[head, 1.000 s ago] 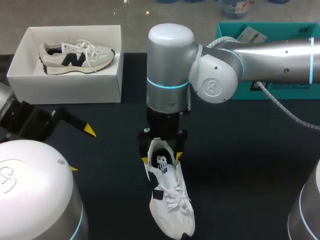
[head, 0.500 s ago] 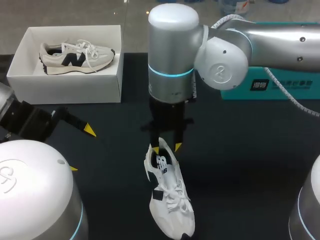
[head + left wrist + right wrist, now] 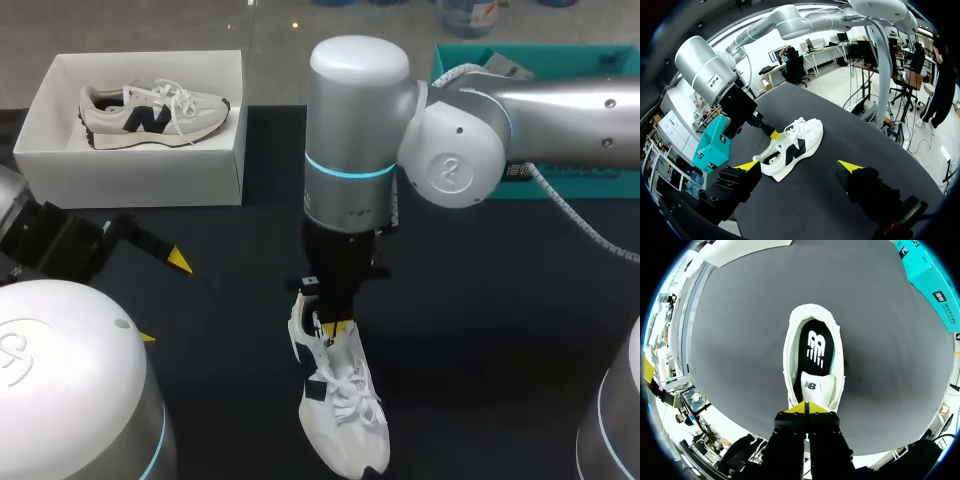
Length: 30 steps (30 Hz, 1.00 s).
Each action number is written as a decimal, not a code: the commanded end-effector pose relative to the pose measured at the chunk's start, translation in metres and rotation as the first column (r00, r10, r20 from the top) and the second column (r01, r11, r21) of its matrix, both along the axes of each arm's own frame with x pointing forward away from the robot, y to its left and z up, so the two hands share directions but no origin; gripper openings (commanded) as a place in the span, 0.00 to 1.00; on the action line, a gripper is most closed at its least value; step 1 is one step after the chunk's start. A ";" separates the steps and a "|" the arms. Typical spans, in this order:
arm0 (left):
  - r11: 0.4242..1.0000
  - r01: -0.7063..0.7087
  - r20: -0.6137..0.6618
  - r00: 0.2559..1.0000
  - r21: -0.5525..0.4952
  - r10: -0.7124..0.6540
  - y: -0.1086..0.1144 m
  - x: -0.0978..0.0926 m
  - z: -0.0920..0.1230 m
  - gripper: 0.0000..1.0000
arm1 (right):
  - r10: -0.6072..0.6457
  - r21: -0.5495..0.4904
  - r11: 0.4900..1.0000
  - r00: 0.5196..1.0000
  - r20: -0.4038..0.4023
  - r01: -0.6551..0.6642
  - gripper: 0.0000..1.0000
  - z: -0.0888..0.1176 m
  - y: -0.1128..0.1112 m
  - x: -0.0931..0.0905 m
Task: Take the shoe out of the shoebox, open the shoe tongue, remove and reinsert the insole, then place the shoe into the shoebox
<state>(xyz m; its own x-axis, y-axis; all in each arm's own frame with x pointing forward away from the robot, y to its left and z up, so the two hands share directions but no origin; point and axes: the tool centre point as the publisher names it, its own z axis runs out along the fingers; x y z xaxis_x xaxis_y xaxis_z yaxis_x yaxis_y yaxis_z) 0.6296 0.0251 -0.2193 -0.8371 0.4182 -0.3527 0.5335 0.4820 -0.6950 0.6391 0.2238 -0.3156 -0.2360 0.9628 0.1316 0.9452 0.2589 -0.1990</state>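
Shoe: white trainer (image 3: 340, 410) lies upright on its sole on the dark table (image 3: 500, 330), out of any box, heel towards the far side, laces tied.
Tongue: white tongue (image 3: 816, 385) lies in the throat; black insole (image 3: 816, 347) is seated inside, visible through the collar.
Right fingers: right gripper (image 3: 805, 408) points straight down at the tongue's front end, yellow tips drawn together. Cannot tell whether any tongue or lace is caught between them.
Why there: a judgement only, but this looks like the pinch for lifting the tongue, coming from directly above so the collar is not crushed.
Left fingers: left gripper (image 3: 799, 166) hangs near the table's left side, spread wide with nothing in it, the shoe ahead of it and well apart. Probably waiting to steady the shoe.
Boxes: open white box (image 3: 140, 175) at far left holds a second trainer (image 3: 150, 115), likely the shoebox. Teal box (image 3: 575, 186) sits far right behind the right arm.
Progress: shoe out; tongue step in hand; insole not yet pulled.
Risk: the unheld shoe may lift or slide.
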 end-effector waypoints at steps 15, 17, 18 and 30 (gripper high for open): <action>1.000 0.000 0.000 1.000 0.004 0.000 0.000 0.000 0.000 1.00 | -0.004 0.035 0.999 0.998 -0.070 0.007 0.00 -0.049 0.010 -0.002; 1.000 0.000 0.000 1.000 0.004 0.000 0.000 0.000 0.000 1.00 | -0.005 0.028 1.000 0.998 -0.061 0.007 0.00 -0.044 0.007 -0.002; 1.000 0.000 0.000 1.000 0.004 0.000 0.000 0.000 0.000 1.00 | -0.008 0.029 1.000 0.999 -0.049 0.010 0.00 -0.040 0.004 -0.002; 1.000 0.000 0.000 1.000 0.004 0.000 0.000 0.000 0.000 1.00 | 0.371 -0.020 0.926 0.901 0.226 -0.376 0.00 0.023 -0.015 0.018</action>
<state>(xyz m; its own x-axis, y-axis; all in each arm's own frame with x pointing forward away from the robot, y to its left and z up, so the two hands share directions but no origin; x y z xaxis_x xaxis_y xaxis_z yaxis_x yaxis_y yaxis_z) 0.6296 0.0251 -0.2193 -0.8371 0.4181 -0.3527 0.5336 0.4820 -0.6950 0.6578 0.2173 -0.3226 -0.4510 0.8854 0.1125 0.8831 0.4609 -0.0878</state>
